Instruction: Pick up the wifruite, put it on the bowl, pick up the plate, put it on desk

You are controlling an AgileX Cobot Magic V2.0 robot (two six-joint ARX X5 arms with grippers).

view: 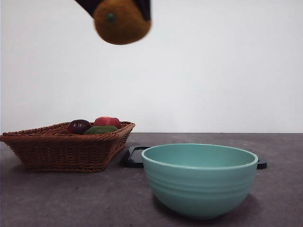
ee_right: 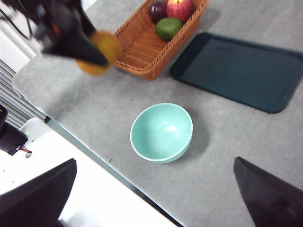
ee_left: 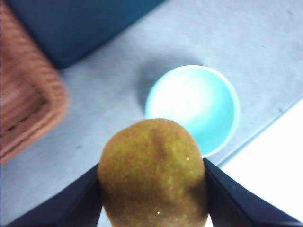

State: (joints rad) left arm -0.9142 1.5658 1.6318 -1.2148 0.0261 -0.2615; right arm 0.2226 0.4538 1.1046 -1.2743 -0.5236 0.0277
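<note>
Overhead, L gripper [ee_left: 152, 198] carries the wifruite [view: 121, 22] high above the desk [view: 71, 198], jaws clamped on its two flanks; green spot faces the front cam. Fruit hangs above the gap btwn wicker basket [view: 61, 149] and mint-green bowl [view: 200, 179], not yet over the bowl. R gripper [ee_right: 154, 198] waits well apart, jaws spread wide, holding nothing.

Risks (judged): grip is on a rounded, fuzzy skin w/ only two contact lines, so a jerk in transit could roll the fruit out. Release from this height would likely bounce it off the ceramic or tip it over the rim; needs to come down first. Off-centre drop toward the near rim could send it off the desk edge, which lies close on the bowl's near side.

Room: open desk all round the bowl. Dark tray [ee_right: 239, 71] lies just behind it; basket w/ purple fruit [view: 78, 126], red apple [view: 107, 121], green fruit [view: 101, 129] sits far-left. Descent path is unobstructed.
</note>
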